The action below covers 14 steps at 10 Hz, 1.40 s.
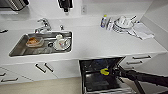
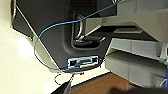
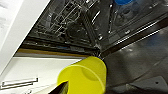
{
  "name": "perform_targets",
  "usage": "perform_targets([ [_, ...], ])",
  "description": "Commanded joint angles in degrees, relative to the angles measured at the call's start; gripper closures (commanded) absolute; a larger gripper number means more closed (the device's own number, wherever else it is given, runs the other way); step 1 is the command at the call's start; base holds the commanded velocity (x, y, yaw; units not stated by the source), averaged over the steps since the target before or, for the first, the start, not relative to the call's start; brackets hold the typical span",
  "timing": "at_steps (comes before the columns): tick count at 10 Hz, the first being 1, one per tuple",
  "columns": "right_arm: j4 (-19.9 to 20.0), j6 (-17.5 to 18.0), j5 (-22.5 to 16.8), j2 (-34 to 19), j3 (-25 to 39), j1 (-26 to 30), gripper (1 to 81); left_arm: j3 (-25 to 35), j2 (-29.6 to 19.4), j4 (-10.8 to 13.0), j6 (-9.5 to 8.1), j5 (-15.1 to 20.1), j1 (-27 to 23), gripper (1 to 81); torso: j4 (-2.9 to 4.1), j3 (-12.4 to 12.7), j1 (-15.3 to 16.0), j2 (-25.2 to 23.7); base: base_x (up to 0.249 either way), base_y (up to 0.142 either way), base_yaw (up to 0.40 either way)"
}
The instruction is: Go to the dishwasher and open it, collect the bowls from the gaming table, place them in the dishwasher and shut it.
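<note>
- The right jaws [image 1: 111, 72] come in on a dark arm from 3 o'clock in the head view and are closed on a small yellow cup [image 1: 104, 71], held over the open dishwasher [image 1: 100, 75].
- In the right wrist view the yellow cup [image 3: 85, 75] sits tilted at the jaws, its mouth turned toward the white cabinet front, with the dishwasher's wire racks [image 3: 67, 22] beyond it.
- A blue bowl [image 3: 122, 2] shows at the far edge of the dishwasher interior in the right wrist view; only part of it is seen.
- The dishwasher stands under the white table [image 1: 100, 42], at about 5 o'clock in the head view, its dark inside exposed and its door down.
- Whether the left jaws are open or closed cannot be told; the left wrist view shows a dark robot body with a blue cable [image 2: 50, 27] looping across it.
- On the table, a steel sink [image 1: 17, 50] at 9 o'clock holds dishes, with a tap [image 1: 43, 25] behind it.
- At about 1 o'clock, stacked dishes [image 1: 122, 23] and a cloth [image 1: 142, 31] lie on the table.
</note>
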Motion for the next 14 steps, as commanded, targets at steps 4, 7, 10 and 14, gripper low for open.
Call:
perform_targets([
  [4,0.86,0.09,-5.43,-6.72,9.36,2.81,1.0,-0.32,-0.35,-0.9,-0.39,6.28,1.78,1.0,0.0,0.0,0.02,0.0,0.0,0.0,0.0],
  [7,0.69,-0.79,-6.15,-13.86,16.51,-6.6,1.0,-0.32,-0.53,-1.08,-0.22,6.28,1.59,1.0,0.0,0.0,0.0,0.0,0.0,0.0,0.0],
  [10,-0.54,-1.57,-5.28,-17.38,18.1,-16.88,1.0,-0.32,-0.88,-1.08,-0.22,6.28,1.51,1.0,0.0,0.0,0.02,0.0,0.0,0.0,0.0],
  [14,-1.42,-6.86,2.29,-15.44,11.59,-31.64,1.0,-0.32,-0.79,-1.08,-0.31,6.28,1.42,1.0,0.0,0.0,0.0,0.0,0.0,0.0,0.0],
])
